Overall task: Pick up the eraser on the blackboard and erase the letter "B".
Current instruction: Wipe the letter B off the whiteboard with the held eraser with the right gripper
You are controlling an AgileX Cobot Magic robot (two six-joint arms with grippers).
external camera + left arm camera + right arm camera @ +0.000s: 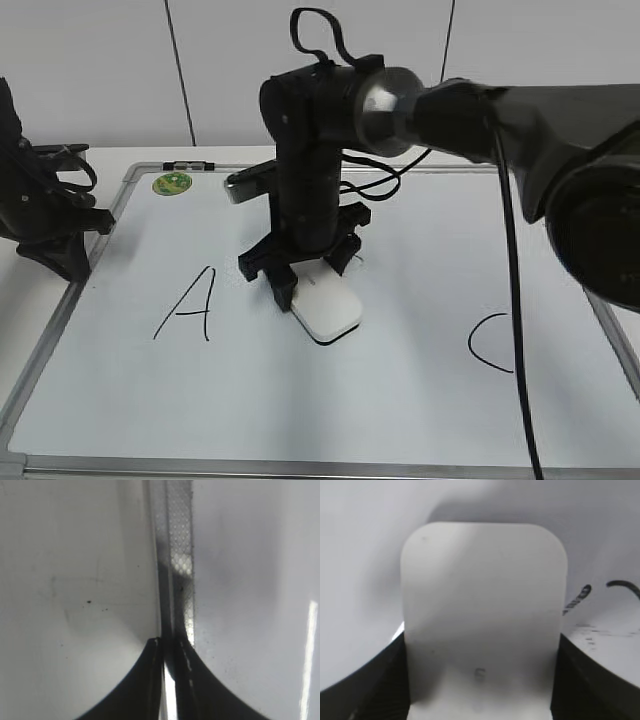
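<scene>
Exterior: right gripper [312, 272] is down on the blackboard [420, 400], near board centre, between the "A" [186, 305] at 9 o'clock and the "C" [490, 345] at 3 o'clock. Its jaws straddle the eraser [328, 308], which lies flat on the board and sticks out from under the gripper toward 5 o'clock. The wrist body stands roughly upright over it, with the arm coming in from the upper right. The letter "B" isn't readable here; only faint marks show just right of the fingers, mostly hidden by the gripper. Green sticker [172, 183] is at the board's top left corner. Left gripper [62, 250] sits off the board's left edge, at 9 o'clock from the eraser and well apart from it.

Left wrist: left gripper [168, 650] has its fingers pressed together with only a thin slit between them, and nothing is in the jaws. Directly below is the board's frame edge [179, 550], running from 12 to 6 o'clock, with white surface on both sides.

Right wrist: the eraser [482, 610] fills the centre of the frame, seated between the two dark fingers [370, 685] at 7 and 5 o'clock. Both fingers contact its long sides, so the jaws are closed to the eraser's width. Its far end points to 12 o'clock. Black marker remnants [600, 610] lie on the board at 3 o'clock, just beside the eraser's right edge: a short curved stroke and some smudged specks.
</scene>
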